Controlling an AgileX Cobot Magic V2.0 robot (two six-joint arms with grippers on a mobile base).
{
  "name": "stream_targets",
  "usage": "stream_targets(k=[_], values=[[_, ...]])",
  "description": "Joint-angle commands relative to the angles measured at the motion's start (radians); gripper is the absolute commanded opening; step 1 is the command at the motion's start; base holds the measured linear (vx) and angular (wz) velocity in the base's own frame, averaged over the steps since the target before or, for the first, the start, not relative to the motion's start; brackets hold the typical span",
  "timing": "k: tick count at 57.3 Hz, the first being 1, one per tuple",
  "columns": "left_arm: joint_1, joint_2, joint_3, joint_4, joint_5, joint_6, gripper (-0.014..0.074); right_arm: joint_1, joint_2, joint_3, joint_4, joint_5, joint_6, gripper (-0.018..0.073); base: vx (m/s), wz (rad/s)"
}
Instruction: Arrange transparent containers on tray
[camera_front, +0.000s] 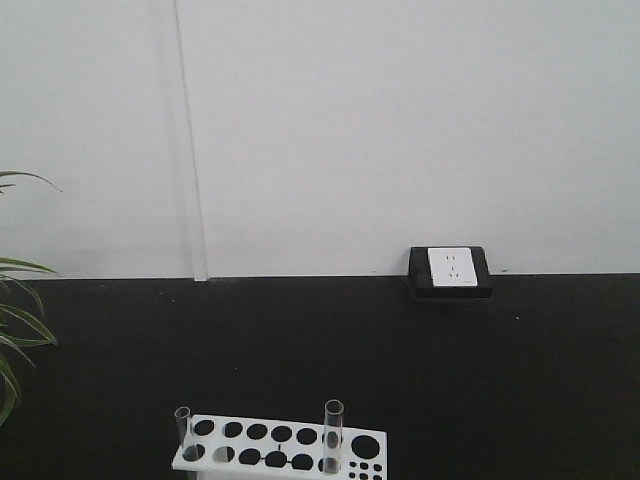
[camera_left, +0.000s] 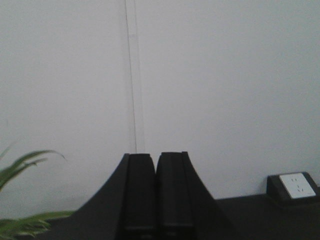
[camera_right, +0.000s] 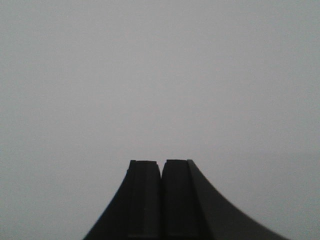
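Note:
Two transparent containers stand upright in a white holed rack (camera_front: 280, 446) at the bottom of the front view: a thin tube (camera_front: 183, 428) at the rack's left end and a thicker tube (camera_front: 332, 436) right of its middle. The tray is out of view. My left gripper (camera_left: 156, 156) is shut with nothing between its black fingers and faces the white wall. My right gripper (camera_right: 161, 162) is also shut and empty, with only blank wall in front of it. Neither gripper shows in the front view.
A black surface runs to the white wall. A white socket in a black box (camera_front: 450, 270) sits at the wall's foot, also seen as the socket (camera_left: 295, 185) in the left wrist view. Green plant leaves (camera_front: 15, 330) reach in from the left.

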Motion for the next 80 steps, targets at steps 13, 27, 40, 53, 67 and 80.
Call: stream_targets(k=[13, 27, 40, 53, 67, 80], values=[[0.002, 0.101, -0.039, -0.019, -0.075, 0.039, 0.0009, -0.003, 0.116, -0.037, 0.012, -0.066, 0.014, -0.0008, 0.0, 0.0], [0.002, 0.101, -0.039, -0.02, -0.066, 0.051, 0.0085, -0.003, 0.116, -0.037, 0.012, -0.066, 0.014, 0.0045, 0.0, 0.0], [0.002, 0.101, -0.039, -0.021, -0.052, 0.051, 0.0256, -0.003, 0.116, -0.037, 0.012, -0.066, 0.014, 0.0228, 0.0, 0.0], [0.001, 0.101, -0.039, -0.023, -0.052, 0.048, 0.0464, 0.01, 0.116, -0.037, 0.012, -0.062, 0.014, 0.0523, 0.0, 0.0], [-0.111, 0.101, -0.039, -0.031, -0.045, 0.048, 0.0526, 0.198, 0.116, -0.037, 0.007, -0.062, 0.014, 0.0671, 0.0, 0.0], [-0.188, 0.101, -0.039, -0.03, -0.042, 0.051, 0.0524, 0.318, 0.116, -0.037, 0.007, -0.062, 0.014, 0.0639, 0.0, 0.0]])
